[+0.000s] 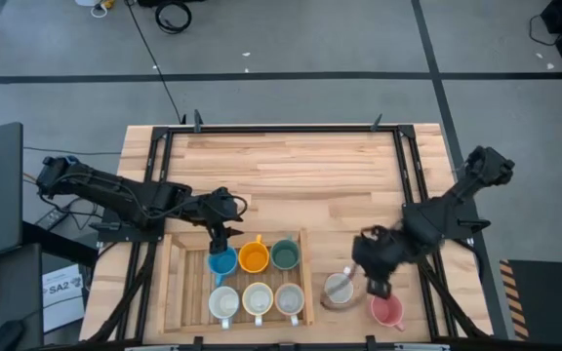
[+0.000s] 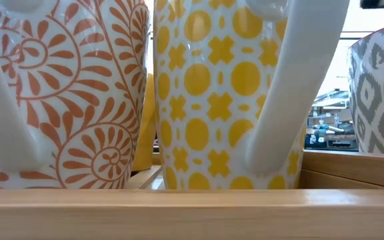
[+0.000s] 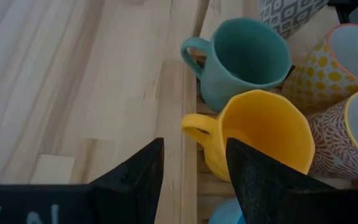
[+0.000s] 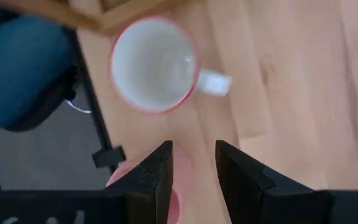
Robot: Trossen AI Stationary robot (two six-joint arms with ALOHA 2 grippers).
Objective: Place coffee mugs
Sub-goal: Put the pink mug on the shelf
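Six coffee mugs sit in the wooden tray (image 1: 169,283); the left gripper (image 1: 221,237) hangs open over the blue mug (image 1: 222,261). The right gripper (image 1: 376,278), jaws parted and empty, hovers between the white mug (image 1: 340,288) and pink mug (image 1: 386,311). We judge a descent could clip either rim. A floor label reads "SA2" (image 1: 59,287).

6 mugs upright in 2 rows of 3. Far row, 9→3 o'clock: blue mug (image 1: 222,261), orange mug (image 1: 253,257), green mug (image 1: 284,255). Near row: 3 pale mugs (image 1: 257,300), patterned sides. Off at 3 o'clock, on bare tabletop: white mug (image 1: 340,288), red-rimmed, upright; pink mug (image 1: 386,311) just beside it at 4 o'clock.
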